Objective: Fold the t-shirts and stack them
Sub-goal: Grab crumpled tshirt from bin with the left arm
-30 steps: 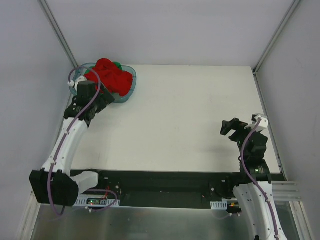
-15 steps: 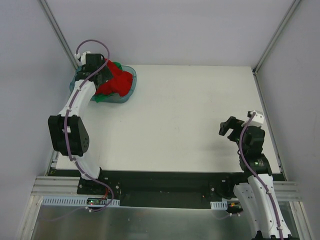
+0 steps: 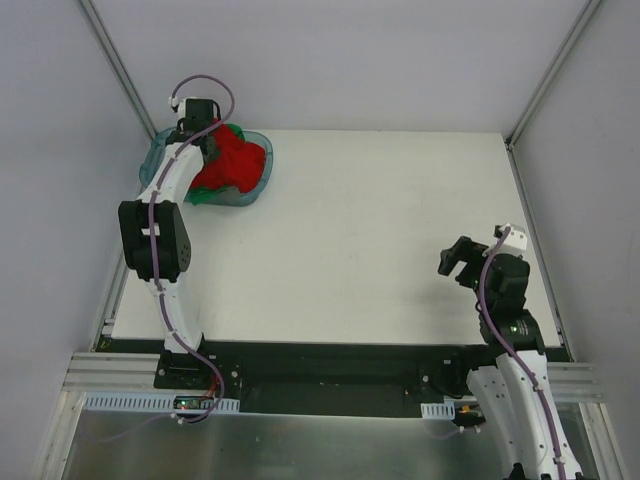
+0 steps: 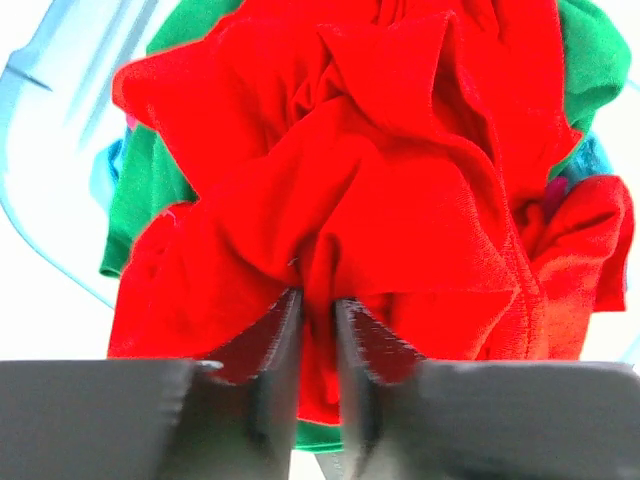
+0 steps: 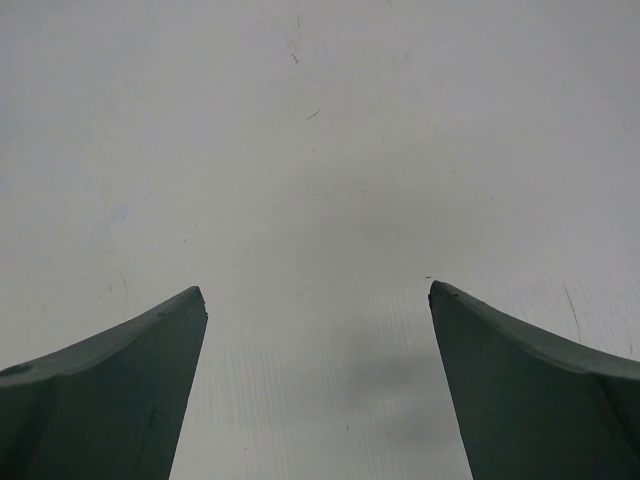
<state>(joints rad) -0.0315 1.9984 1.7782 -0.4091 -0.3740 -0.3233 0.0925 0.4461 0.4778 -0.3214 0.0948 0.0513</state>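
At the far left corner of the table (image 3: 380,230), a blue-teal plastic basket (image 3: 262,145) held several garments in one crumpled heap. The red t-shirt (image 3: 238,162) lay on top, bunched into loose folds. The green t-shirt (image 3: 204,196) lay under it, showing at the near left edge of the heap and again at the far side. Neither was folded.

The left arm reached out over the basket from its near side. The left claw (image 4: 318,300) was drawn narrow, its two fingers (image 4: 262,345) nearly together, with a ridge of red cloth pinched between them, as noted from the left wrist view. Whether any green cloth was caught in the pinch could not be told.

The right claw (image 3: 452,258) hung over bare table at the near right, well apart from the basket. Its fingers stood wide with nothing between them. The right wrist view showed only the white table surface beneath.
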